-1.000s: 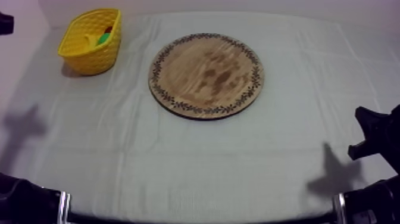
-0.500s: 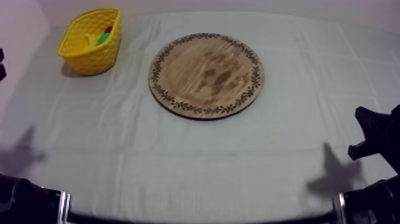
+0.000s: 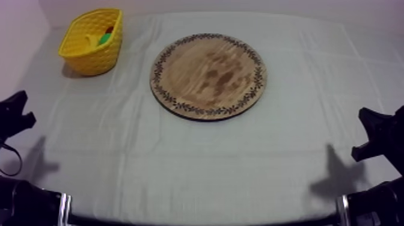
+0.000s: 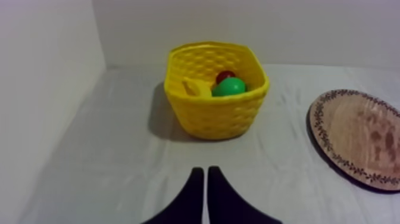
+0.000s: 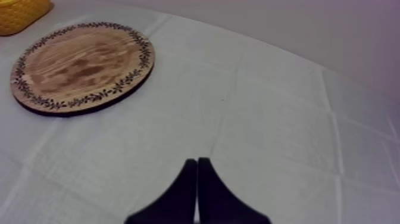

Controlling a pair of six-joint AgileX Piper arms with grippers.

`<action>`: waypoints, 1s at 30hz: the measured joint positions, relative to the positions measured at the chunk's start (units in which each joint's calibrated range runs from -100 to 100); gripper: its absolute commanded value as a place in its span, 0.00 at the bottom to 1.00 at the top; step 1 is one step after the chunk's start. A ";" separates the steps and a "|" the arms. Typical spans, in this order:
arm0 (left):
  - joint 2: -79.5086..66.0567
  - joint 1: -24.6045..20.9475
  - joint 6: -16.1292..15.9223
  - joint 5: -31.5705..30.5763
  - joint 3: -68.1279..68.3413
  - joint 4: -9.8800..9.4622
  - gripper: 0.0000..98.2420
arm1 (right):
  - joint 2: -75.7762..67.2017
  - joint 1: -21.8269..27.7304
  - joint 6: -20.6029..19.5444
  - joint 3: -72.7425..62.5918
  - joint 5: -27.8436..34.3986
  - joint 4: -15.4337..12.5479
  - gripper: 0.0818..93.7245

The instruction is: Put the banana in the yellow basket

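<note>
The round wooden board (image 3: 208, 75) lies bare in the middle of the cloth. At the far left stands the yellow basket (image 3: 90, 41). Inside the basket (image 4: 215, 98) I see the banana (image 4: 195, 88), a green pear (image 4: 230, 87) and a small red fruit (image 4: 224, 75). My left gripper (image 3: 17, 114) hangs at the table's left edge, well in front of the basket. Its fingers (image 4: 196, 184) lie together as a narrow wedge, shut on nothing. My right gripper (image 3: 362, 133) rests low at the right side, its fingers (image 5: 189, 173) also together, far from the board (image 5: 83, 65).
A pale wall rises to the left of the basket and behind the table. Bare cloth (image 3: 198, 162) spreads between the board and the front edge. A corner of the basket (image 5: 21, 11) shows beyond the board in the right wrist view.
My left gripper has come down along the table's left edge, from near the basket's height to the lower left. The right arm, board and basket have not moved.
</note>
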 measured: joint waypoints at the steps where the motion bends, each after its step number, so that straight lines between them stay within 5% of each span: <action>1: -0.43 0.00 0.15 -0.40 0.94 0.00 0.00 | 0.00 0.00 0.00 0.00 0.00 0.00 0.00; 30: -11.05 -0.67 -0.98 0.83 9.24 0.69 0.00 | 0.00 0.00 0.01 0.00 0.02 0.00 0.00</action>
